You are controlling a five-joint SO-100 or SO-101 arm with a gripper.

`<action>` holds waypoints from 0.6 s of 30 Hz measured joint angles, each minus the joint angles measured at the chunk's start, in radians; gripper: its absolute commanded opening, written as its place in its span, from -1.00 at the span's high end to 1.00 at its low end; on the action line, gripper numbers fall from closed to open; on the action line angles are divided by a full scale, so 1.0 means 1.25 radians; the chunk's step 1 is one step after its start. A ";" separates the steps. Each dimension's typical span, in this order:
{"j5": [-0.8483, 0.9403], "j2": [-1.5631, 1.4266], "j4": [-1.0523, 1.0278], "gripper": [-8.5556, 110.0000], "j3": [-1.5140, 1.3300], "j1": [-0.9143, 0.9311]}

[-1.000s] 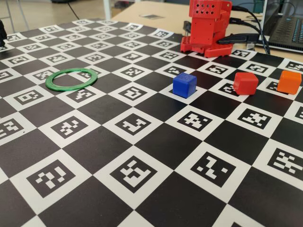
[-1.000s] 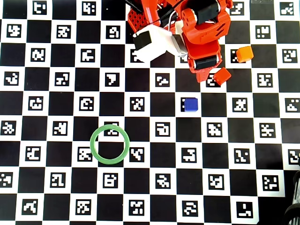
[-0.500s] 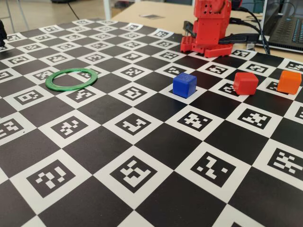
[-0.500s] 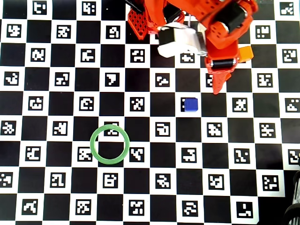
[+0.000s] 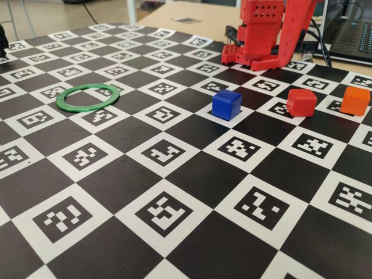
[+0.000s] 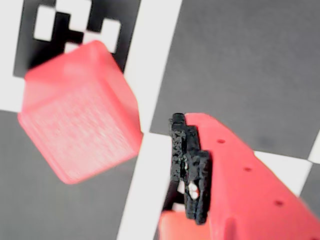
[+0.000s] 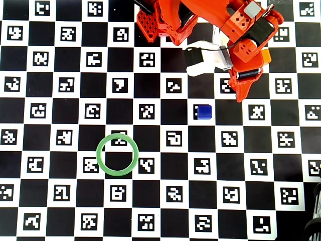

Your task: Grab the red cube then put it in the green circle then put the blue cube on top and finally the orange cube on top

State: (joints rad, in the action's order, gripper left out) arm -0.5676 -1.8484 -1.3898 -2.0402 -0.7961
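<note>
Hovering above the far right part of a checkerboard tabletop printed with square markers, a red arm with the gripper tipped downward in the overhead view. Resting flat on the tabletop, the red cube, between the blue cube to its left and the orange cube to its right in the fixed view, all three apart from one another. Hidden under the arm in the overhead view, the red cube; only a corner of the orange cube peeking out beside the arm there. Filling the left of the wrist view, the red cube, blurred, sitting across a white marker square, untouched by the gripper at lower right, one finger with a black pad showing. Cannot tell whether the gripper is spread or pressed together. Lying well apart to the left, the green circle, nothing inside it.
</note>
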 measured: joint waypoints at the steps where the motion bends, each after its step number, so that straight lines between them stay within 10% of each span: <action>1: 0.001 0.009 0.016 0.07 -0.013 0.000; 18: 0.009 0.027 0.211 0.09 -0.142 -0.077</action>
State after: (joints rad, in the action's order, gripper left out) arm -0.5568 -1.8147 -1.1259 -2.2181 -0.8928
